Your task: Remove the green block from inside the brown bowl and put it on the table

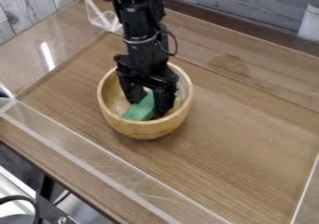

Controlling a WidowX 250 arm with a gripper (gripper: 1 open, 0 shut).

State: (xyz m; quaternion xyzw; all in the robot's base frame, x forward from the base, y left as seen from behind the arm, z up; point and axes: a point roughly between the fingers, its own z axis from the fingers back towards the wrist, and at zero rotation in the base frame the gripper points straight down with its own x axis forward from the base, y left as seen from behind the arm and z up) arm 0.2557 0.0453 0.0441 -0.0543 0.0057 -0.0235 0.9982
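Note:
The brown bowl [140,128] sits left of centre on the table [237,144]. Inside it lies the green block [137,109], tilted against the bowl's inner wall. My gripper [147,99] points straight down into the bowl, open, its two black fingers [165,99] standing on either side of the block's upper end. The fingers hide part of the block. I cannot tell whether they touch it.
Low clear acrylic walls [149,186] run along the table's edges. The black arm [140,22] rises from the bowl toward the back. Bare tabletop lies to the right of the bowl and in front of it.

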